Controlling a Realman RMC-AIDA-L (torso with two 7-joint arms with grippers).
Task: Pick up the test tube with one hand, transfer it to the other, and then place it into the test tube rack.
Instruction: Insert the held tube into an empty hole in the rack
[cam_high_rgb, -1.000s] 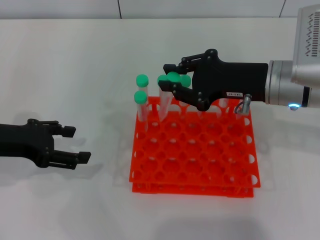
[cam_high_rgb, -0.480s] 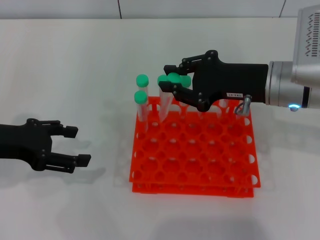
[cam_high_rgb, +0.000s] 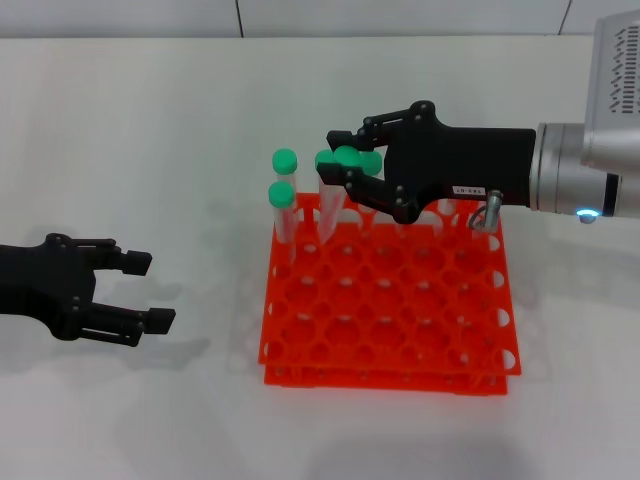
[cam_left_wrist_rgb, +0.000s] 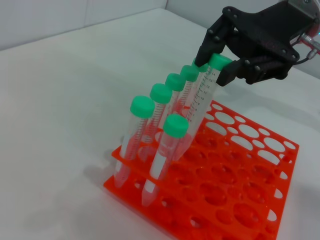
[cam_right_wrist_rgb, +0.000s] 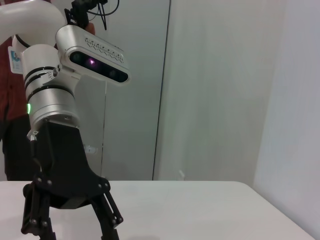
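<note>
The right gripper (cam_high_rgb: 345, 172) clamps the test tube (cam_left_wrist_rgb: 204, 97) by its green cap, tip already in the orange rack (cam_high_rgb: 390, 300)'s second row from the back; releasing while it leans risks jamming neighbouring tubes (cam_left_wrist_rgb: 150, 125). The left gripper (cam_high_rgb: 135, 291) waits open, well apart.

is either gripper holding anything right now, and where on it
The right gripper holds a test tube by its green-capped top, jaws shut on it, with the lower end in the rack. The left gripper is open and empty.
</note>
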